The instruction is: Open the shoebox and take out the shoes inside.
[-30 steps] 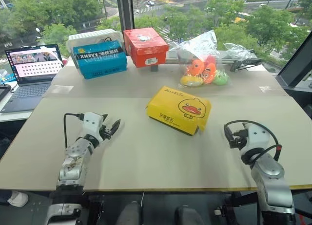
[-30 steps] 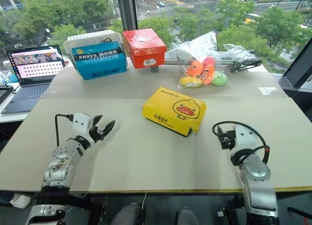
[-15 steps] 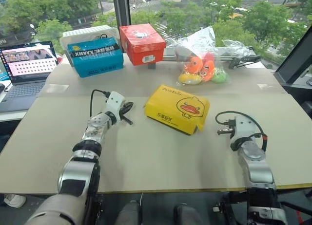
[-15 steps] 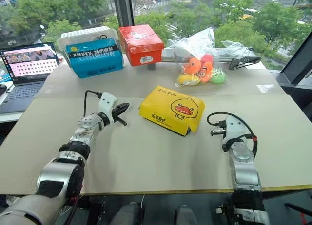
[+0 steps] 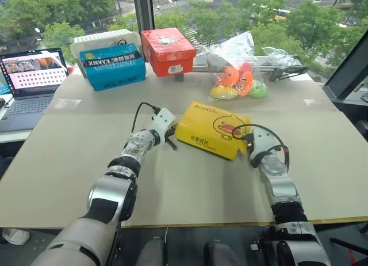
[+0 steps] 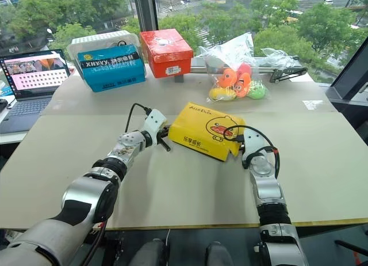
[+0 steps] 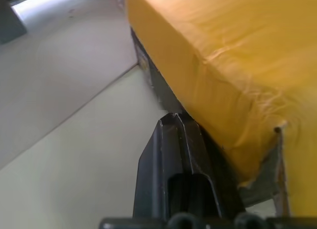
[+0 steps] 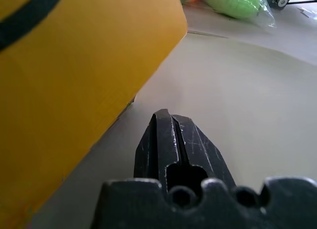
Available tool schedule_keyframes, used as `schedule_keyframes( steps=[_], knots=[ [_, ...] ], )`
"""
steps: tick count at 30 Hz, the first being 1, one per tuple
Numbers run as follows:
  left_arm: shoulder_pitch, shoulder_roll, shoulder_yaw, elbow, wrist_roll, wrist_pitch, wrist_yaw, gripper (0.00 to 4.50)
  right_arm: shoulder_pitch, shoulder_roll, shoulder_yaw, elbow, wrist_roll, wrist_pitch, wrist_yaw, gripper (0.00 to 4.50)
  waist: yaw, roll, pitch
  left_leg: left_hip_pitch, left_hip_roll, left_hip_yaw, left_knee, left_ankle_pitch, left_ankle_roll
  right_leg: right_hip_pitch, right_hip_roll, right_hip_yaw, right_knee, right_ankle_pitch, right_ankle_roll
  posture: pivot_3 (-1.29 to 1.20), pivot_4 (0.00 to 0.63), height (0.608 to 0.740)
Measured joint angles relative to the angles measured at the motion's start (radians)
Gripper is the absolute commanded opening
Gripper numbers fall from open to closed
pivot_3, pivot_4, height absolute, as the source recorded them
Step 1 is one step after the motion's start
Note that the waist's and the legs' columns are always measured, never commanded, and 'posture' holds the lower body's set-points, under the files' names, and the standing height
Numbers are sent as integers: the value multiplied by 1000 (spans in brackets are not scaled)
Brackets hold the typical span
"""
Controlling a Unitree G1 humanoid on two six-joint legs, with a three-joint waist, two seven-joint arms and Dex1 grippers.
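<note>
In the head views, the shoebox [image 5: 217,129], lid on, lay in the middle of the table [image 5: 172,179]. The left gripper [image 5: 168,136] was at its left end and the right gripper [image 6: 240,143] at its right near corner. In the left wrist view, the fingers [image 7: 173,154] were pressed together, empty, against the box's dark side. In the right wrist view, the fingers [image 8: 173,144] were likewise together, holding nothing, just beside the yellow wall.

Bright window daylight; wrist close-ups perhaps blurred
</note>
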Motion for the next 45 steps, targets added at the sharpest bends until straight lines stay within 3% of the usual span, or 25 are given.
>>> schedule_keyframes(
  steps=[7,9,17,24,37,45],
  knots=[
    [180,37,45,-207,-101,34,-162,0,-38,11,6,70,-4,-35,75,17,-9,0,0,5,3,0,0,0,0,2,3,2,2,1,-3,0,150,740],
    [269,57,52,-341,-128,83,-175,0,-32,11,32,48,-10,-34,117,17,-19,1,0,6,5,0,-1,0,0,2,5,4,2,2,-4,0,150,740],
    [829,172,96,-1164,-271,507,-117,0,109,22,178,-211,-22,41,285,17,-52,1,-1,20,18,6,-4,-3,-4,3,11,21,11,0,-8,0,150,740],
    [1036,205,140,-1506,-335,769,8,0,116,27,231,-251,-42,66,345,17,-42,1,-1,24,20,14,-4,-6,-8,2,11,25,11,-7,-7,0,150,740],
    [1149,233,204,-1667,-390,881,82,0,39,74,266,-142,-66,1,378,17,-43,-2,-1,24,23,18,-4,-6,-8,-1,14,27,11,-5,-9,0,150,740],
    [1184,278,219,-1643,-393,809,42,0,27,44,274,-126,-82,-24,398,17,-40,-2,-1,24,23,19,-4,-7,-9,-1,13,28,10,-7,-17,0,150,740]
  ],
)
